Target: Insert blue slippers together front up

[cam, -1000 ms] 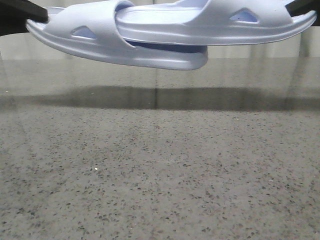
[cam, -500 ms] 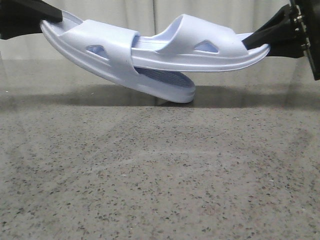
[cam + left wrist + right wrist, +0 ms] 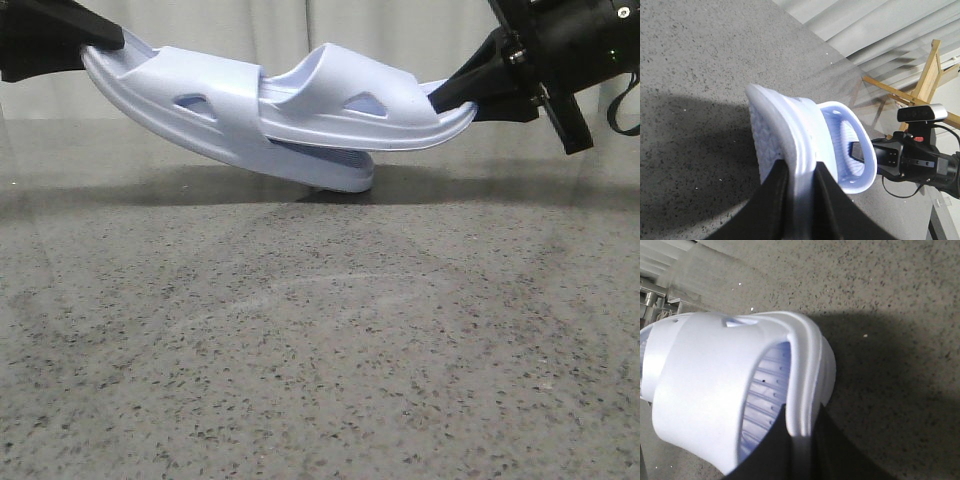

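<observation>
I'm pinching one toe in my left end effector [image 3: 95, 45] and one in my right end effector [image 3: 455, 97], nudging the blue slippers [image 3: 290, 120] together slowly, straps aligned, heel brushing the counter [image 3: 320, 350].

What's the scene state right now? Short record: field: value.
left gripper: shut on toe end of left slipper
right gripper: shut on toe end of right slipper
nesting: right slipper's heel tucked under left slipper's strap
heel of left slipper: at or just above the table
orientation: both straps up
</observation>
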Available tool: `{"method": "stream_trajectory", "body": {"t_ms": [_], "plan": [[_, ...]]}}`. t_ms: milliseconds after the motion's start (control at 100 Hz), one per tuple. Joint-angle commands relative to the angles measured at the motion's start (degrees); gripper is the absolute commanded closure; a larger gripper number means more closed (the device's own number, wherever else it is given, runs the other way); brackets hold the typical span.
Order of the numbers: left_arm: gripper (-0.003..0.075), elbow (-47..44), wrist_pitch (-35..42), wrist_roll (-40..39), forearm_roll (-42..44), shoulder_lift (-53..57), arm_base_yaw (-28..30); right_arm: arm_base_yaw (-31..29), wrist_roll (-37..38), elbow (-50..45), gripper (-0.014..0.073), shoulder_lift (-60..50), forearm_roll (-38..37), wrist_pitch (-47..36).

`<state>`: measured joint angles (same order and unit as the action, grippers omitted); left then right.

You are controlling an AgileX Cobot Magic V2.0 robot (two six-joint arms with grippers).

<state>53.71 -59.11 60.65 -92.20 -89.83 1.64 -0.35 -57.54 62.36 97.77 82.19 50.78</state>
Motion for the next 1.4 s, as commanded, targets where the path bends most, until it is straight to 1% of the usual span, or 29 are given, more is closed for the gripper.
{"method": "stream_trajectory", "body": {"t_ms": [0, 60, 160, 210, 280, 380, 460, 590, 710, 850, 950, 1000, 1070, 1140, 1190, 1260, 1310, 1390], "plan": [[0.0705, 1.22, -13.07, -0.57, -2.80, 2.39, -1.85, 2.00, -0.74, 2.50, 0.0676, -2.47, 4.42, 11.16], [0.0705, 1.22, -12.97, -0.57, -2.80, 2.39, -1.24, 1.39, -0.74, 2.50, 0.0615, -2.47, 3.63, 12.02], [0.0705, 1.22, -12.69, -0.57, -2.49, 2.39, 0.32, -0.17, -0.74, 2.50, 0.0454, -2.47, 2.62, 13.88], [0.0705, 1.22, -12.36, -0.57, -2.25, 2.39, 1.33, -1.33, -0.74, 2.50, 0.0391, -2.47, 2.53, 15.41], [0.0705, 1.22, -11.81, -0.57, -2.13, 2.39, 2.81, -3.19, -0.74, 2.50, 0.0344, -2.47, 2.41, 17.81], [0.0705, 1.22, -10.11, -0.57, -1.58, 2.39, 4.65, -6.43, -0.74, 2.50, 0.0342, -2.47, 2.33, 21.37], [0.0705, 1.22, -7.67, -0.61, -0.24, 2.39, 4.92, -8.85, -0.74, 2.50, 0.0342, -2.47, 2.33, 24.07], [0.0705, 0.29, -3.75, -0.61, 0.89, 2.39, 4.11, -11.85, -0.40, 2.50, 0.0342, -2.58, 1.57, 24.28], [0.0705, -0.84, -0.22, 1.03, 1.17, 2.39, 2.35, -12.81, -0.40, 2.50, 0.0342, -2.58, 1.35, 24.28], [0.0704, -1.01, 3.63, 1.65, 3.62, 2.39, -0.10, -12.81, -0.40, 2.50, 0.0342, -2.58, 1.35, 24.28], [0.0697, -1.01, 6.23, 2.80, 5.59, 2.39, -0.79, -12.81, -0.40, 2.50, 0.0342, -2.58, 1.35, 24.28], [0.0669, -1.01, 7.38, 3.25, 6.46, 2.39, -0.79, -12.81, -0.40, 2.50, 0.0342, -2.58, 1.35, 24.28], [0.0597, -1.01, 8.08, 4.97, 8.13, 2.39, -0.79, -12.81, -0.40, 2.50, 0.0342, -2.58, 1.35, 24.28], [0.0484, -1.01, 8.34, 6.09, 9.10, 2.39, -0.79, -12.81, -0.40, 2.50, 0.0342, -2.58, 1.35, 24.28], [0.0372, -1.01, 8.42, 7.08, 9.50, 2.39, -0.79, -12.81, -0.40, 2.50, 0.0342, -2.58, 1.35, 24.28], [0.0256, -0.88, 8.77, 7.08, 9.80, 2.39, -0.79, -12.81, -0.40, 2.50, 0.0342, -2.58, 1.35, 24.28], [0.0223, -0.25, 8.66, 7.08, 10.54, 2.39, -0.79, -12.81, -0.40, 2.50, 0.0345, -2.58, 1.35, 24.28], [0.0230, 1.87, 7.06, 7.08, 12.26, 2.39, -0.79, -13.00, -0.40, 2.50, 0.0351, -2.58, 1.35, 24.28]]}}
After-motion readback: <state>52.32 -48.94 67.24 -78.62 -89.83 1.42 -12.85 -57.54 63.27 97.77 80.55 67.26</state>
